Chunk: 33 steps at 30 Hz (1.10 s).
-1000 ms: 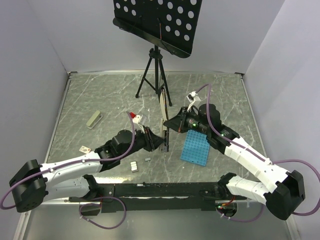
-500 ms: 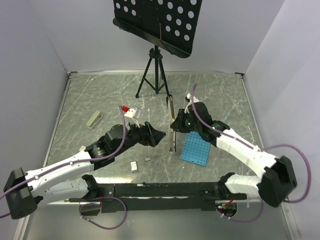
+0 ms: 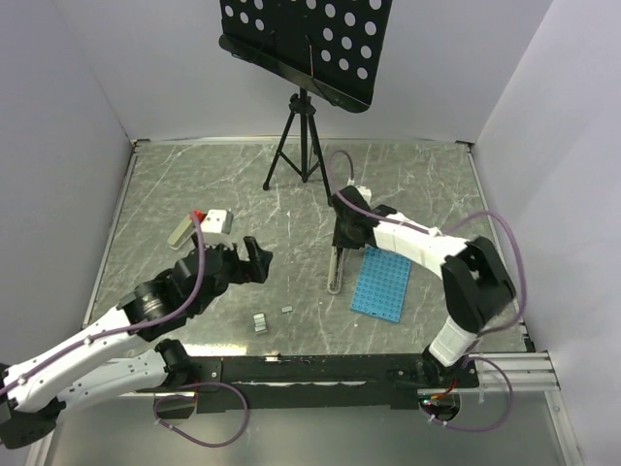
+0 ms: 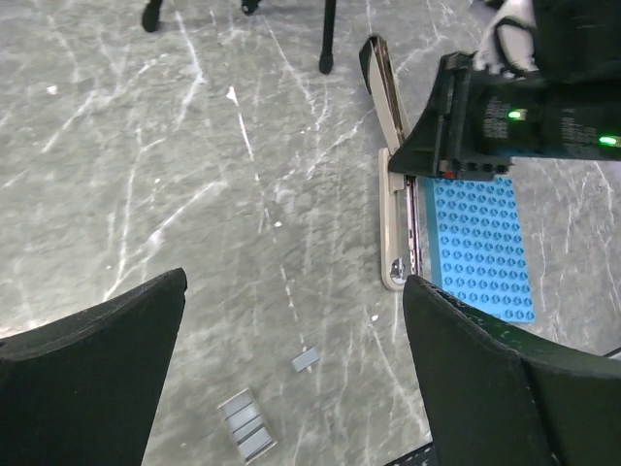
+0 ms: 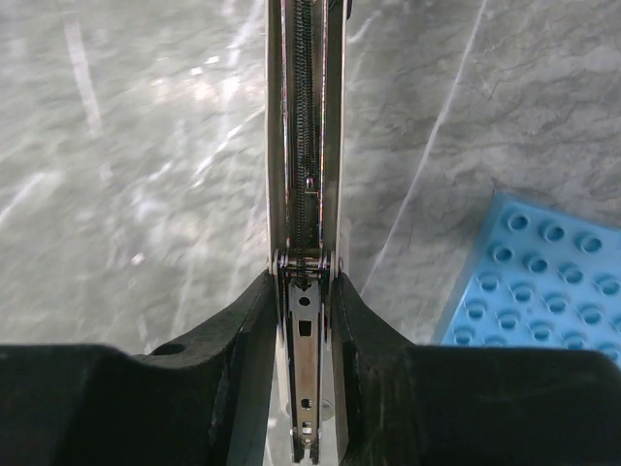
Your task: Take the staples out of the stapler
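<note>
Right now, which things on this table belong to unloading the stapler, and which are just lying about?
For the job:
stapler, clamped in the right fingers
staples, loose strips near the arms' bases

Lying about:
blue tray
music stand
grey block at the left

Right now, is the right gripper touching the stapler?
Touching. In the right wrist view the right gripper clamps the stapler, both fingers flush against its metal sides.
</note>
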Tool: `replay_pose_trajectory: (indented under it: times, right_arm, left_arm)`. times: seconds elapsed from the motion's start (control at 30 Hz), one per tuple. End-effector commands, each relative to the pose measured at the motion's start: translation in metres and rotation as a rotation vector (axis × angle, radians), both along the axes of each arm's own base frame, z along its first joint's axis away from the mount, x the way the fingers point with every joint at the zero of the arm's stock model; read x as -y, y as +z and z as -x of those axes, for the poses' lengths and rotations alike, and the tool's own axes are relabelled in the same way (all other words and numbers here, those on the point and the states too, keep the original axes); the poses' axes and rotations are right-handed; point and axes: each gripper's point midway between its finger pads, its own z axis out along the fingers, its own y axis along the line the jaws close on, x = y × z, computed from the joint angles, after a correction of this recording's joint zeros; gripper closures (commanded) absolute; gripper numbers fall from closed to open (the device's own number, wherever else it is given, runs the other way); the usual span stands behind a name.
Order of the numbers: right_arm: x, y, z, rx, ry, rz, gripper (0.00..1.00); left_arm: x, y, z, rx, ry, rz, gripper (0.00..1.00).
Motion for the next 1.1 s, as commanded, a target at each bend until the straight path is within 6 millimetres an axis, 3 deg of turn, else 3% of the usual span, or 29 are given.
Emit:
replay_pose_trajectory:
  times: [0.0,0.17,0.37,0.5,0.6,0.63,0.7,0.73,0.77,0.8,0.87,0.9,0.93,0.97,1.0,1.07]
  right_arm:
    - [0.0,0.005,-0.022,0.022,-0.094,0.026,1.0]
    - [0.003,-0.018,-0.027,-0.019,-0.123,0.087,0.98]
    - [0.003,-0.03,-0.025,-0.055,-0.122,0.104,0.72]
    - [0.005,-0.024,-0.023,-0.05,-0.114,0.105,0.56]
    - [0.007,-0.011,-0.019,-0.028,-0.099,0.09,0.49]
    - [0.007,0.001,-0.018,-0.002,-0.093,0.07,0.45]
    - [0.006,0.008,-0.011,0.013,-0.05,0.052,0.43]
    - [0.001,0.023,-0.006,0.043,-0.017,0.028,0.42]
    - [0.002,0.022,0.003,0.043,0.034,0.035,0.41]
    - [-0.002,0.037,0.007,0.086,0.067,0.005,0.39]
    - [-0.007,0.034,0.03,0.083,0.178,-0.017,0.38]
    - [-0.013,0.055,0.034,0.152,0.218,-0.072,0.36]
    - [-0.01,0.045,0.048,0.141,0.259,-0.072,0.33]
    - [-0.014,0.049,0.058,0.153,0.296,-0.104,0.3]
    - [-0.016,0.068,0.069,0.203,0.329,-0.164,0.26]
    - [-0.016,0.067,0.087,0.228,0.364,-0.196,0.22]
  left_arm:
    - [-0.02,0.008,0.006,0.047,0.024,0.003,0.03]
    - [-0.027,0.017,0.009,0.09,0.032,0.041,0.03]
    - [-0.026,0.014,0.012,0.08,0.03,0.022,0.03]
    - [-0.023,0.007,0.012,0.066,0.024,-0.005,0.03]
    - [-0.02,0.007,0.012,0.063,0.017,-0.003,0.03]
    - [-0.019,0.007,0.012,0.067,0.009,-0.01,0.03]
    - [-0.019,0.005,0.012,0.068,0.009,-0.024,0.03]
    - [-0.02,0.004,0.011,0.069,0.012,-0.031,0.02]
    - [-0.021,0.003,0.01,0.069,0.017,-0.041,0.02]
    - [-0.024,0.0,0.007,0.067,0.042,-0.065,0.02]
    - [-0.028,-0.004,0.005,0.058,0.071,-0.086,0.02]
    - [-0.027,-0.009,0.003,0.045,0.083,-0.096,0.02]
    - [-0.027,-0.012,0.002,0.036,0.09,-0.106,0.01]
    - [-0.025,-0.017,0.0,0.022,0.092,-0.123,0.01]
    - [-0.026,-0.02,-0.004,0.009,0.103,-0.131,0.01]
    - [-0.028,-0.027,-0.013,-0.019,0.125,-0.152,0.01]
